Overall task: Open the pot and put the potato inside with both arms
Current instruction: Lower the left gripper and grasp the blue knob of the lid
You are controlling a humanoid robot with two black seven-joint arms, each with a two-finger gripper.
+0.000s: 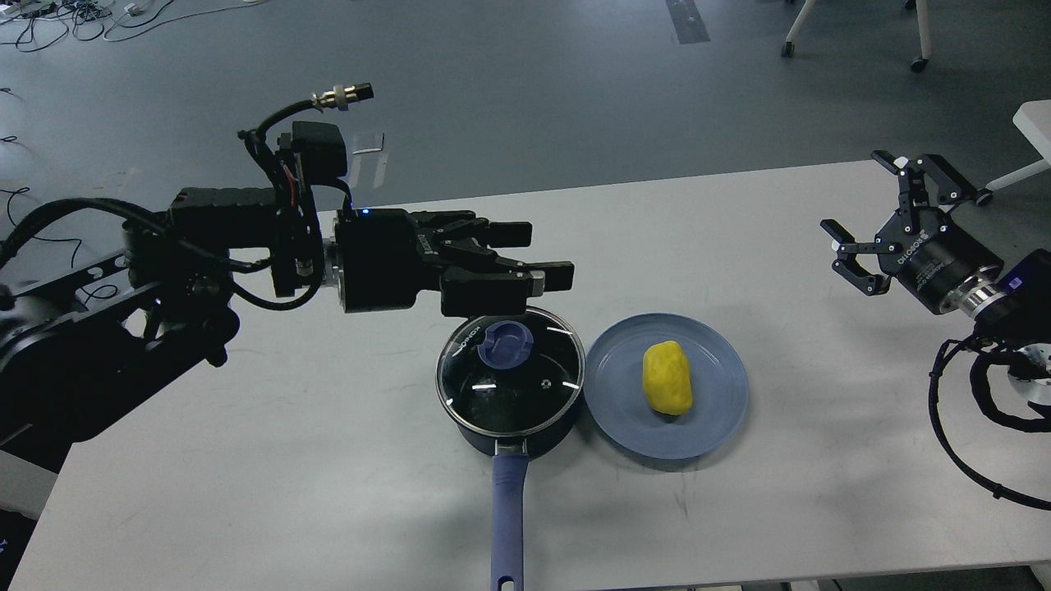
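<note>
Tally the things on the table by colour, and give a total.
Navy: 1, the pot with its glass lid
Blue: 1, the plate
Yellow: 1, the potato
Total: 3

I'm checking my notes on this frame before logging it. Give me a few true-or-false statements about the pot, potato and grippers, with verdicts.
1. The glass lid sits on the pot. True.
2. The potato lies inside the pot. False: it rests on the blue plate, right of the pot.
3. The right gripper is open and holds nothing. True.
4. The left gripper grips the lid's blue knob. False: it is beyond and above the knob, not closed on it.
5. The pot's handle points toward the far table edge. False: it points toward the near edge.
</note>
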